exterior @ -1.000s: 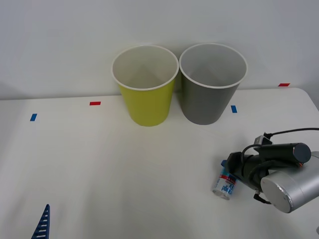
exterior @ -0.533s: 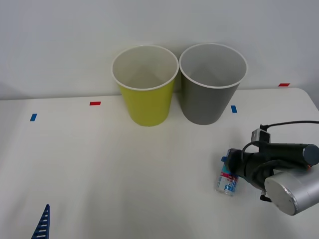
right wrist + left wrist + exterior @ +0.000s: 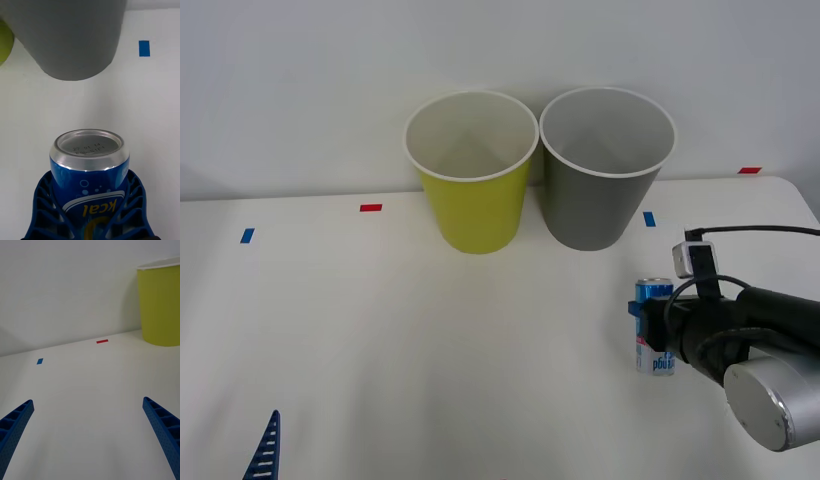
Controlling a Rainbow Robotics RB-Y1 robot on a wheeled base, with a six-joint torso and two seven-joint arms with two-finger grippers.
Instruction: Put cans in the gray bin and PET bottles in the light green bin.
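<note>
Right tool looks clamped shut, arm low; left tool spread wide.

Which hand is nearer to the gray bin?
The right. The right hand, shut on the can, is in front of the gray bin and a little to its right. The left hand sits open at the table's near left, far away.

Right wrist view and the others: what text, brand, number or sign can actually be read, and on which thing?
"27 01 14": stamped on the silver end of the can, held in the right claw.
A second stamped line below it: partly readable, ending in "1F1".
"kcal": on the can's blue label, seen inverted.
Blue print on the can's label in the front view: too small to read.
Gray bin, light green bin: no text.
</note>
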